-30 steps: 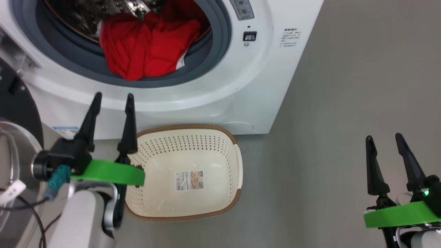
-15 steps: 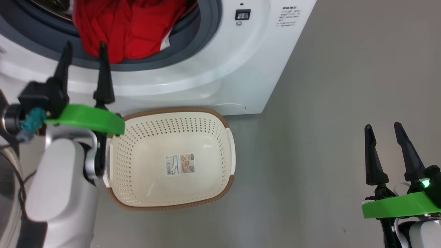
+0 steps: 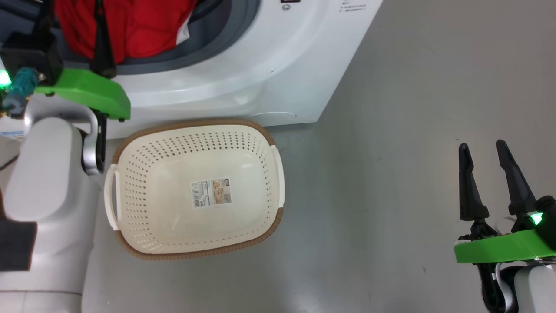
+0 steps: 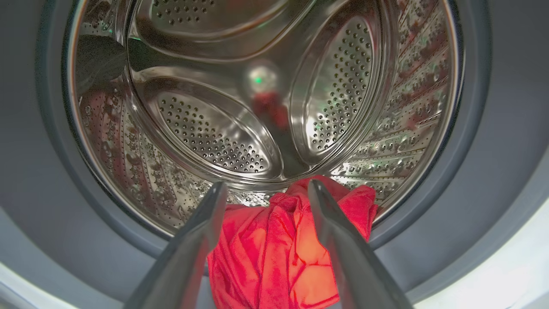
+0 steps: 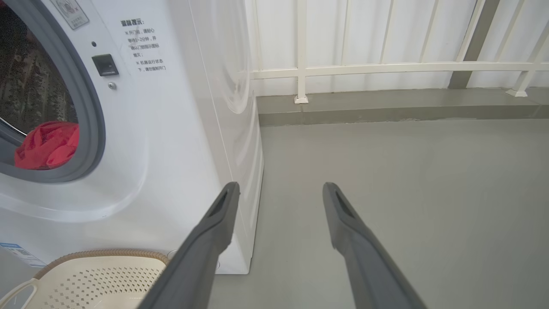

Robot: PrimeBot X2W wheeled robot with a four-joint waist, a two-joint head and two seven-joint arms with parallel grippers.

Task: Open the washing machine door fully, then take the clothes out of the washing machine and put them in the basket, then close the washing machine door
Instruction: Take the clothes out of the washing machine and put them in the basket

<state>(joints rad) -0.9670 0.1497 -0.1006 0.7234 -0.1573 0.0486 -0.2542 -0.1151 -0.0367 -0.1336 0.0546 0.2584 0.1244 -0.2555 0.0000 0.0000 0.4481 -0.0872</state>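
Note:
The white washing machine (image 3: 260,65) stands with its round opening uncovered; the washing machine door is out of view. Red clothes (image 3: 139,26) lie heaped at the drum's front lip on the grey gasket. My left gripper (image 4: 266,184) is open at the drum mouth, its fingers (image 3: 102,43) straddling the top of the clothes (image 4: 274,253) without gripping them. The cream basket (image 3: 195,124) sits empty on the floor right below the opening. Far to the right, my right gripper (image 3: 482,145) hangs open over bare floor, holding nothing.
Grey floor (image 3: 391,130) stretches to the right of the machine. In the right wrist view a white railing (image 5: 386,68) on a low kerb runs behind, with the machine's side (image 5: 240,128) and the basket's rim (image 5: 98,255) on the left.
The head camera has shifted, sliding the whole picture up and left. My left gripper has advanced from the white front below the opening up to the clothes. The right gripper stays put.

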